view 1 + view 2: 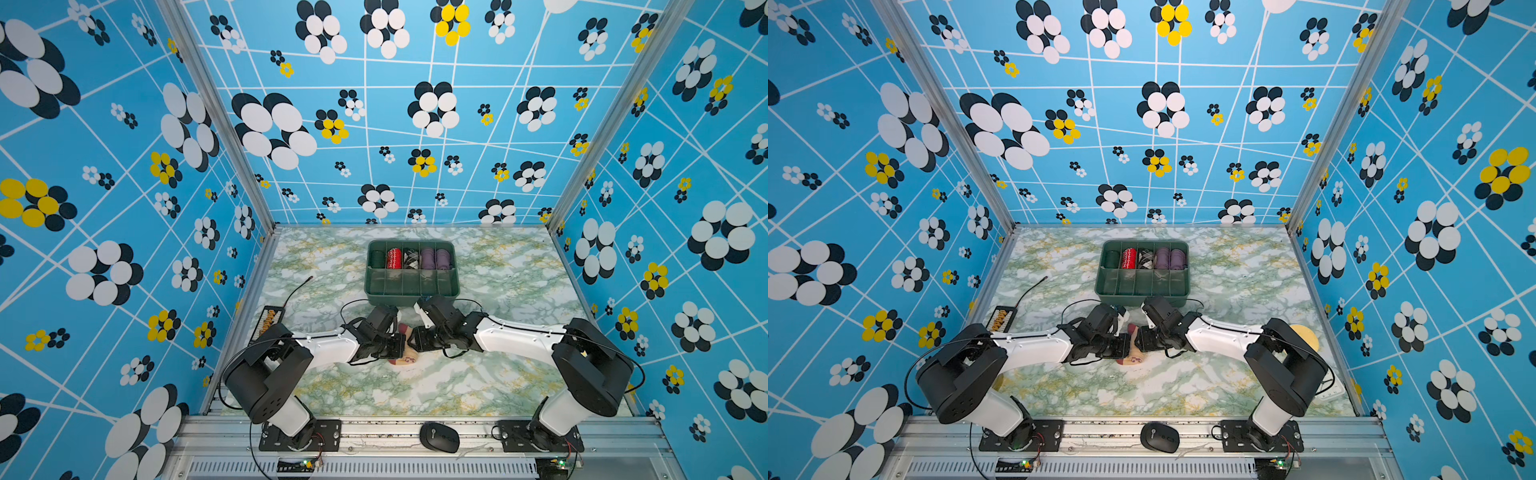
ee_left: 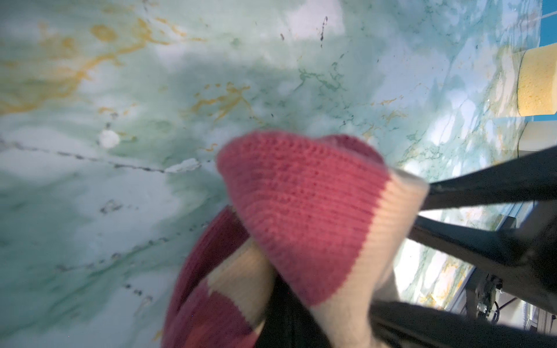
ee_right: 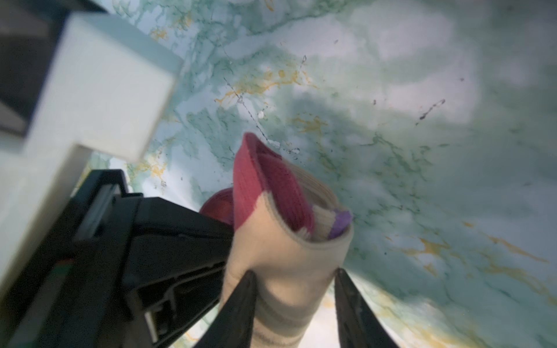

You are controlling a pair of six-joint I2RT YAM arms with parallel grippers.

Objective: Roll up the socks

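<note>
Maroon toe knit of the socks (image 2: 301,217) fills the left wrist view, bunched up close to the lens with tan ribbing folded beneath it. In the right wrist view the same socks (image 3: 286,265) show as a tan rolled bundle. Its open end has a maroon flap and a sliver of purple stripe tucked inside.

In both top views only a strip of the bundle (image 1: 409,358) shows, squeezed between the two wrists. Its long axis runs from the tray side toward the near edge, crosswise to the line joining the arms.

The left gripper (image 1: 397,347) comes in from the left and is closed tight on the fabric at the maroon end. The right gripper (image 3: 294,277) comes in from the opposite side with its jaws spread. One dark finger (image 3: 241,301) lies against each flank of the tan roll. Whether those fingers press the roll or merely bracket it cannot be told.

Both pincers are about equally near, tip to tip across the bundle, so the hold looks to rest on the left one. If the right backs away, the roll would likely stay held by the toe end and could loosen.

The bundle appears to rest on the marble-patterned table (image 1: 415,386), at its middle. It sits just on the near side of the green divided tray (image 1: 370,286).
</note>
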